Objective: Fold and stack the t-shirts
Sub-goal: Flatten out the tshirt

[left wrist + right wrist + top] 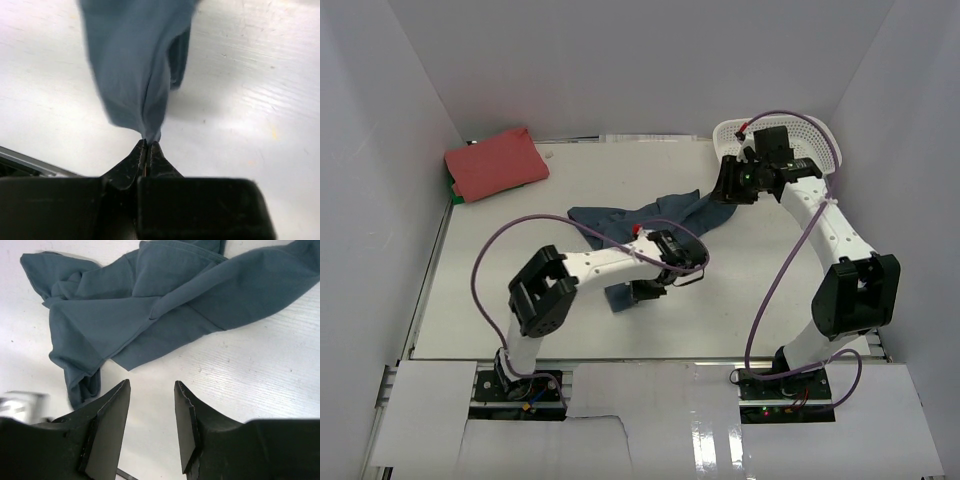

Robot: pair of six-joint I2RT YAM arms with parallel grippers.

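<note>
The teal-blue t-shirt [655,213] lies crumpled across the middle of the table. My left gripper [642,293] is shut on one of its edges, and a flap of cloth [618,298] is pulled toward the near side. In the left wrist view the fabric [135,65] bunches to a point between the closed fingertips of the left gripper [148,143]. My right gripper [723,193] hovers open above the shirt's right end. In its wrist view the shirt [150,305] spreads beyond the right gripper [151,385], which has bare table between its fingers. The coral-red t-shirt [495,162] lies folded at the far left corner.
A white lattice basket [820,140] sits at the far right corner, behind the right arm. Something green [454,190] peeks out under the red t-shirt. White walls close in the table on the left, back and right.
</note>
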